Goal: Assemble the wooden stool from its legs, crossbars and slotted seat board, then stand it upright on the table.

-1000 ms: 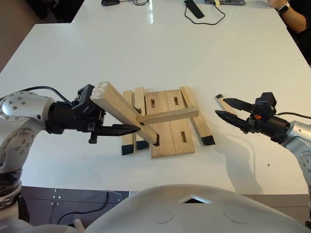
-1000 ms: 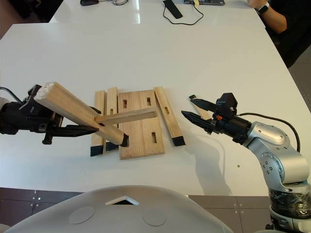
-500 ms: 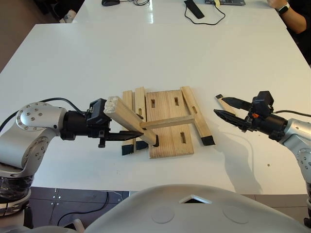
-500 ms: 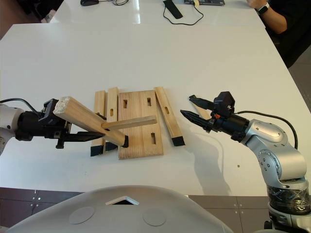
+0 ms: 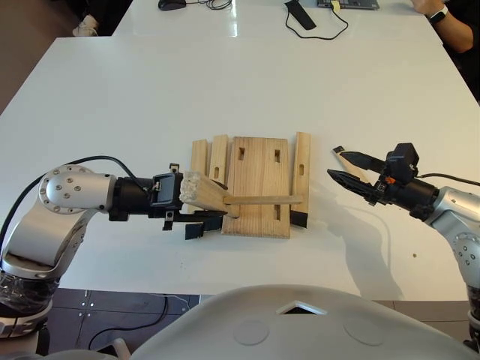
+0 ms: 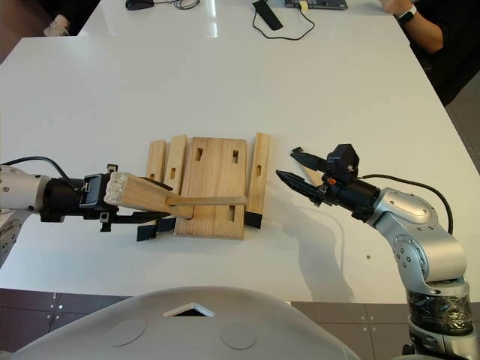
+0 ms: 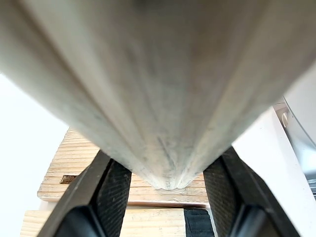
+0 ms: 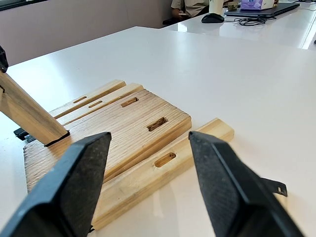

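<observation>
The slotted seat board [image 5: 259, 180] lies flat at the table's middle. Two loose legs [image 5: 208, 156] lie along its left side and one leg [image 5: 301, 166] along its right. My left gripper [image 5: 196, 215] is shut on a thick leg [image 5: 204, 195], held tilted with its lower end at the board's near left edge. A thin crossbar [image 5: 264, 199] sticks out of that leg across the board. In the left wrist view the leg [image 7: 158, 89] sits between both fingers [image 7: 106, 197]. My right gripper [image 5: 341, 166] hovers open to the right of the board, over a short wooden piece [image 5: 350, 160].
The right wrist view shows the board [image 8: 108, 128] and the nearest loose leg [image 8: 163, 160] in front of the open fingers [image 8: 74, 187]. A second table behind carries a black cable [image 5: 315, 26] and a mouse [image 5: 171, 4]. Bare white tabletop surrounds the parts.
My left arm lowered the leg with its crossbar until it lies low over the board. The board and the loose legs turned and shifted. The right gripper hardly moved.
</observation>
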Robot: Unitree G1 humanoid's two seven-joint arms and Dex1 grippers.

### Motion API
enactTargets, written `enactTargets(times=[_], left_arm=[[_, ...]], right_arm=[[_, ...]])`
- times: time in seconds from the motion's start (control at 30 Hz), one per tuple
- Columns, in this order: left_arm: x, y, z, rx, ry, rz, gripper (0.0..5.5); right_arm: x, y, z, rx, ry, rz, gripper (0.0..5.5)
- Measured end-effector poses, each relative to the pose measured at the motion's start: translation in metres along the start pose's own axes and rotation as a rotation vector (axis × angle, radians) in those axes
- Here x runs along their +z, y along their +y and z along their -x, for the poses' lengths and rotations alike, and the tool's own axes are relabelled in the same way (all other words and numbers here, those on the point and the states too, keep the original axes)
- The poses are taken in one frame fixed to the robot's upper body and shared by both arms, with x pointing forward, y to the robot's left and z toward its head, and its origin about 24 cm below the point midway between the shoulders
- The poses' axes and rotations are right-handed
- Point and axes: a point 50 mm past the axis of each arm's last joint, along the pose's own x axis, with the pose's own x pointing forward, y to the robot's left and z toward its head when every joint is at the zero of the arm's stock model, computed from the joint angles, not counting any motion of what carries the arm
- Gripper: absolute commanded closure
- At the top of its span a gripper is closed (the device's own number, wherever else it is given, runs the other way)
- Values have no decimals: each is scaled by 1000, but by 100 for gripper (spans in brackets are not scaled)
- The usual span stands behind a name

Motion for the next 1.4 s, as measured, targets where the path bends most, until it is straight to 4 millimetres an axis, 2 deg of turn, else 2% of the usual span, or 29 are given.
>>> enactTargets(times=[0.23,0.27,0.3,0.4,0.5,0.63,0.73,0.87,0.93,1.13,1.3,1.4], left_arm=[[-4,16,-7,-15,-15,14,348],[-4,18,-8,-11,-14,11,311],[-4,21,-11,7,-14,10,301],[-34,23,-15,72,150,128,262],[-33,28,-15,107,185,107,218],[-31,35,-12,153,219,96,218],[-29,39,2,213,260,106,218],[-35,30,25,311,356,215,218],[-38,27,29,384,379,291,218],[-34,15,13,456,378,346,218],[-58,-3,7,443,486,375,218],[-61,-4,9,440,515,311,218]], right_arm=[[-4,5,-5,16,6,-8,261],[-4,5,-5,17,6,-9,261],[-4,5,-6,16,5,-9,261],[-5,6,-5,12,6,-14,261],[-7,7,-5,9,4,-23,261],[-8,9,-5,0,-3,-29,261],[-10,9,-3,-16,-7,-31,261],[-17,14,3,-53,1,-47,261],[-19,16,8,-85,-6,-54,261],[-22,19,11,-126,-15,-59,261],[-19,17,10,-129,-23,-47,261],[-19,16,10,-130,-22,-43,261]])
